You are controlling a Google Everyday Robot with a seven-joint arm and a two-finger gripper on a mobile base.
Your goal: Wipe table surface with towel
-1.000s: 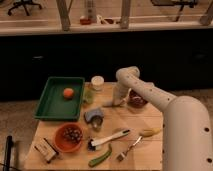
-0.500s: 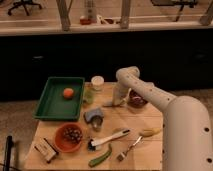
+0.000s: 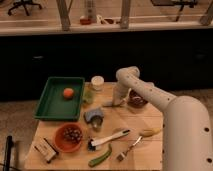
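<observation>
Nothing had visibly moved since the earlier frames: the arm kept the same bend and every item sat where it had been.

Camera view: the end effector (image 3: 114, 102) was down at the far middle of the surface (image 3: 135, 120), at about 12 o'clock from the table's centre, touching or just over the wood beside a small pale patch that could have been the towel; I could not tell for certain. Whether it was clenched or released could not be told either. A dark bowl (image 3: 137, 97) sat just beside it at 3 o'clock, a white cup (image 3: 97, 82) at 11 o'clock, and the green tray (image 3: 55, 102) holding an orange fruit (image 3: 68, 92) lay well off at 9 o'clock. Nearer the camera were a red bowl (image 3: 69, 136), a white-handled brush (image 3: 107, 139), a fork (image 3: 129, 149) and a green pepper (image 3: 100, 157).

A towel would likely handle as light, soft and limp, bunching under sideways drag, so it seemed best pinched at a gathered fold and pressed flat. The wooden surface looked stiff and firm, fit to take steady pressure, though crowded for a wide stroke.
</observation>
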